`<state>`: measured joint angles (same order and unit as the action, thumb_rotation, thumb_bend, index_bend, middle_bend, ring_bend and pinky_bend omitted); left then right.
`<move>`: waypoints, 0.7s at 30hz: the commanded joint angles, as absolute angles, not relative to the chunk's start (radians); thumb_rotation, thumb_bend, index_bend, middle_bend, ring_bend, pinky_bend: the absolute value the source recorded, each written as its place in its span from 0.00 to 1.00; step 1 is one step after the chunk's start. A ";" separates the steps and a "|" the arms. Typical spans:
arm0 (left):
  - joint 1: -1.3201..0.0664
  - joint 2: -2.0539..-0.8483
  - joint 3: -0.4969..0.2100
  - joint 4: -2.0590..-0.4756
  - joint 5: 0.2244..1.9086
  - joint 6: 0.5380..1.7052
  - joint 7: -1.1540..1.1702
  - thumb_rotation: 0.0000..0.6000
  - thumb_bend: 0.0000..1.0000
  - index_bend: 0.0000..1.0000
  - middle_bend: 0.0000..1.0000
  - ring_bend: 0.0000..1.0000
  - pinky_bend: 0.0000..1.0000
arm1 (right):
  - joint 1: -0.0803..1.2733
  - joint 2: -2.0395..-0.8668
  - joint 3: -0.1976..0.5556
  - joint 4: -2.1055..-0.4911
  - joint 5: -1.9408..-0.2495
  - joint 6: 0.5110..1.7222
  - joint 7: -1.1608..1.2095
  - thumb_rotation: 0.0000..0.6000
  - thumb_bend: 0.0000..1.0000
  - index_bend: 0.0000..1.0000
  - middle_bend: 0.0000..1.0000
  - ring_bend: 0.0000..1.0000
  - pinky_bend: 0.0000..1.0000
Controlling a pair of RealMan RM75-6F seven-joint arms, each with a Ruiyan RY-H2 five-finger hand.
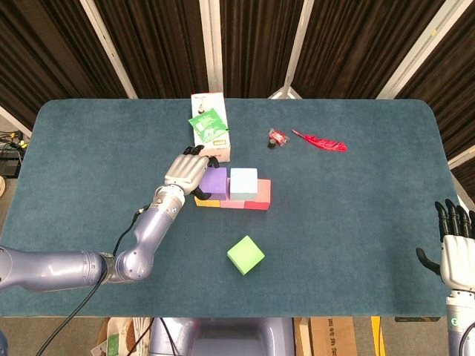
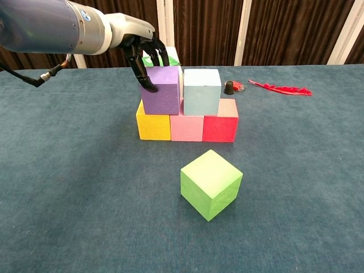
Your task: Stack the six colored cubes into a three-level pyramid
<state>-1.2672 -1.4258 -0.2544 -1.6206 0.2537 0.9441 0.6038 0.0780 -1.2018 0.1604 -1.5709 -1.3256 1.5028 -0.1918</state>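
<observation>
A yellow cube (image 2: 153, 126), a pink cube (image 2: 187, 128) and a red cube (image 2: 220, 126) form a row on the table. On top of them sit a purple cube (image 2: 162, 90) and a light blue cube (image 2: 201, 91), side by side with a small gap between them. My left hand (image 2: 145, 54) reaches in from the left and grips the purple cube (image 1: 215, 180) at its upper left, fingers curled over its top and side. A green cube (image 2: 210, 183) lies alone nearer to me, turned at an angle. My right hand (image 1: 458, 248) hangs off the table's right edge with fingers spread and nothing in them.
Just behind the stack stands a white box (image 1: 210, 133) with a green packet on it. A small black and red item (image 1: 277, 139) and a red feather (image 1: 320, 141) lie at the back right. Blue-green cloth covers the table (image 1: 356, 222).
</observation>
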 commanded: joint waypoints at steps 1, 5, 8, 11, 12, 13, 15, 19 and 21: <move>-1.267 -1.426 -0.255 -1.620 0.257 0.944 0.603 1.00 0.40 0.35 0.31 0.00 0.00 | 0.077 -1.202 0.162 -1.572 -1.324 1.504 -0.193 1.00 0.24 0.01 0.04 0.00 0.00; -1.265 -1.426 -0.255 -1.622 0.264 0.945 0.601 1.00 0.40 0.35 0.31 0.00 0.00 | 0.078 -1.205 0.162 -1.571 -1.322 1.503 -0.194 1.00 0.24 0.01 0.04 0.00 0.00; -1.264 -1.428 -0.257 -1.621 0.266 0.945 0.599 1.00 0.40 0.35 0.31 0.00 0.00 | 0.079 -1.205 0.162 -1.571 -1.321 1.501 -0.195 1.00 0.24 0.01 0.04 0.00 0.00; -1.262 -1.429 -0.258 -1.620 0.272 0.943 0.594 1.00 0.39 0.35 0.30 0.00 0.00 | 0.079 -1.205 0.162 -1.572 -1.320 1.501 -0.197 1.00 0.24 0.01 0.04 0.00 0.00; -1.262 -1.430 -0.258 -1.619 0.273 0.943 0.593 1.00 0.39 0.35 0.30 0.00 0.00 | 0.079 -1.205 0.162 -1.572 -1.319 1.500 -0.197 1.00 0.24 0.01 0.04 0.00 0.00; -1.262 -1.431 -0.258 -1.618 0.275 0.944 0.593 1.00 0.39 0.35 0.30 0.00 0.00 | 0.079 -1.205 0.163 -1.572 -1.318 1.500 -0.197 1.00 0.24 0.01 0.04 0.00 0.00; -1.262 -1.433 -0.257 -1.614 0.279 0.948 0.596 1.00 0.39 0.35 0.29 0.00 0.00 | 0.079 -1.206 0.163 -1.571 -1.318 1.500 -0.198 1.00 0.24 0.01 0.04 0.00 0.00; -1.261 -1.438 -0.256 -1.606 0.284 0.953 0.596 1.00 0.39 0.35 0.29 0.00 0.00 | 0.080 -1.207 0.163 -1.570 -1.317 1.499 -0.199 1.00 0.24 0.01 0.04 0.00 0.00; -1.260 -1.441 -0.255 -1.603 0.286 0.952 0.597 1.00 0.39 0.35 0.29 0.00 0.00 | 0.080 -1.207 0.163 -1.571 -1.316 1.499 -0.200 1.00 0.24 0.01 0.04 0.00 0.00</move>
<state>-1.2605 -1.4400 -0.2556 -1.6035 0.2854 0.9521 0.5967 0.0802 -1.2072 0.1632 -1.5707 -1.3162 1.4988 -0.1998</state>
